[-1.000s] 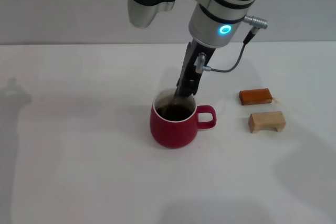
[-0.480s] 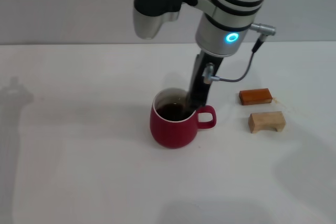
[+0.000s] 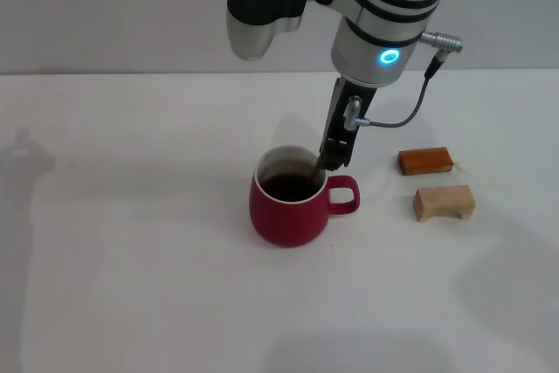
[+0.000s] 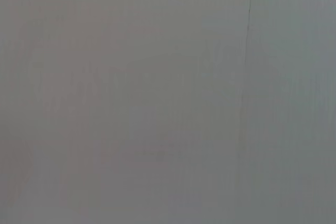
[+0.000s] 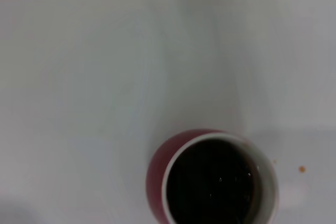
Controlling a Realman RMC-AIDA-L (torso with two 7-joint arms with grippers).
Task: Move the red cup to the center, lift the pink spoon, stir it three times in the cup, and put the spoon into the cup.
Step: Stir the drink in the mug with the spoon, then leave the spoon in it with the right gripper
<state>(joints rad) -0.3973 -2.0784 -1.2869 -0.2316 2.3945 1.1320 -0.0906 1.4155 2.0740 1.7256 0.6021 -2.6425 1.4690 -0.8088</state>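
head view: the right end effector hangs over the far rim of the red cup, on its handle side; whether it is spread or closed i cannot tell. the cup stands on the white desk just below it. two small blocks lie off to its right.

left wrist view: only a blank grey surface.

right wrist view: the red cup with dark liquid sits directly under the camera; the pink spoon cannot be made out.
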